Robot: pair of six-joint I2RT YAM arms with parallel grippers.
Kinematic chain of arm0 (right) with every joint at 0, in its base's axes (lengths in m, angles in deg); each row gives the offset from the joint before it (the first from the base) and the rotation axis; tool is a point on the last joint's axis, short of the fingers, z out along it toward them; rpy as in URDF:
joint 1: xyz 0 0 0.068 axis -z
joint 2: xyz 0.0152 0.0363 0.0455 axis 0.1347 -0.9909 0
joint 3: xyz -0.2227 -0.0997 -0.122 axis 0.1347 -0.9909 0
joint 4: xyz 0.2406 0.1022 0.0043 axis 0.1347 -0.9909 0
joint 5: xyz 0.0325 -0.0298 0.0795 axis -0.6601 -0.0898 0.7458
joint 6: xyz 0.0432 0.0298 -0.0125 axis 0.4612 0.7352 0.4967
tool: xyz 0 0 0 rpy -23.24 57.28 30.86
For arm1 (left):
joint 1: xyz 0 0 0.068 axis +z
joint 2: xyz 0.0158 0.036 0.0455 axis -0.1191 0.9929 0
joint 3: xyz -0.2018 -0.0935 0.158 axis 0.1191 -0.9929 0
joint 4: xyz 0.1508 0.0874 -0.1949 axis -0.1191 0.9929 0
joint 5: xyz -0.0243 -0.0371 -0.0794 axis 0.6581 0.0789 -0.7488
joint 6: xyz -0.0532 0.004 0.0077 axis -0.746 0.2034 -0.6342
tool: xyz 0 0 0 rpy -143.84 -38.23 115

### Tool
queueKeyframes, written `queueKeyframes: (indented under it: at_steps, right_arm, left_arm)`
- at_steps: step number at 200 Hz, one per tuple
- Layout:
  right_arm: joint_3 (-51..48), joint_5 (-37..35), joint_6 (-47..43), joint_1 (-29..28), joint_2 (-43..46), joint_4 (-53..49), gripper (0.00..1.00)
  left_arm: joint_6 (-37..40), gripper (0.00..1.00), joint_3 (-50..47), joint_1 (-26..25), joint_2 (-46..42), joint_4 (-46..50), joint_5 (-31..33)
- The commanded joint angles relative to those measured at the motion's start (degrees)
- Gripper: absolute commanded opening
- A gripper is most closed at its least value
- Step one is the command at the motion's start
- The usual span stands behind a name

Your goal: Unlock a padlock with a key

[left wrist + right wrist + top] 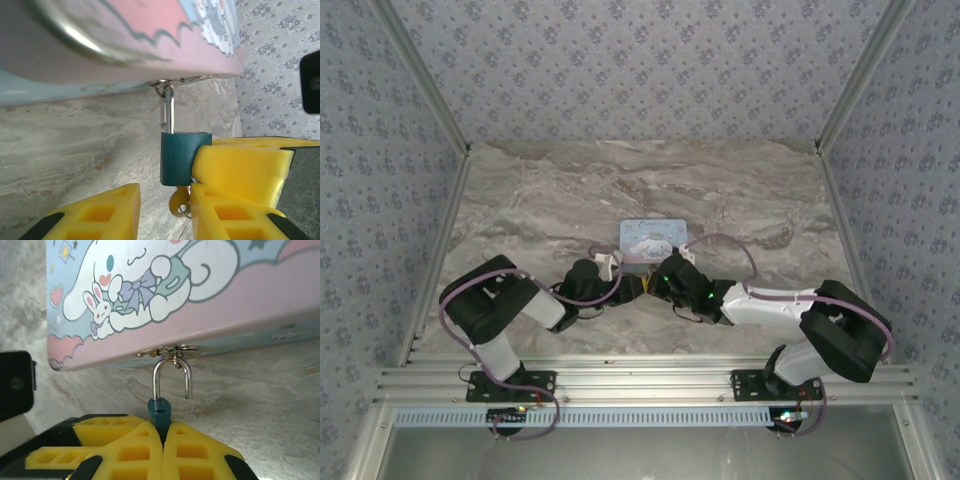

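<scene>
Right gripper [161,430]: bottom centre of the right wrist view. Yellow fingers [125,440] are pressed together, nipping the padlock [160,412] by its blue body at the very tips.
Left gripper [164,212]: bottom of the left wrist view, jaws apart on either side of the key [176,202]. We see no contact with it.
Key: gold head pokes out under the blue body, lower centre. How deep it sits we cannot tell.
Shackle [156,380]: centre of the right wrist view, one leg out of the body, hooked through the hasp [167,351].
Tin [200,315]: across the top of frame, lying on the marble table [260,405].
Risk, slip: we judge the tip-only pinch thin; a twist could pop the body free.
Risk, key: unheld, it may drop out.
Risk, drag: pulling away with the shackle hooked would tow the tin.
Risk, clash: both sets of fingers crowd the lock, so a careless close may knock them together.
</scene>
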Motion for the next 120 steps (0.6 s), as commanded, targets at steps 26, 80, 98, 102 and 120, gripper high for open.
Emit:
queueKeyframes:
  at_steps: [26, 80, 98, 102, 120]
  right_arm:
    - [5.6, -2.4, -9.1, -0.9, 1.2, -14.1, 0.0]
    - [6.6, -1.2, -11.2, 0.1, 1.3, -15.3, 0.0]
    - [8.7, -0.3, -15.7, 0.8, 1.0, -18.7, 0.0]
    - [9.4, -0.2, -16.9, 1.0, 0.9, -19.9, 0.0]
    - [12.5, 0.0, -22.0, 1.3, 0.0, -26.1, 0.0]
  left_arm:
    - [4.8, 0.32, -0.1, -0.2, -5.7, 8.3, 2.6]
    - [12.7, 0.44, 1.0, -0.2, -14.1, 22.9, 4.7]
    - [14.6, 0.45, 1.0, -0.2, -17.8, 27.8, 6.6]
    - [14.9, 0.45, 1.0, -0.2, -18.6, 28.8, 7.0]
    - [16.3, 0.45, 1.1, 0.1, -21.9, 33.2, 8.7]
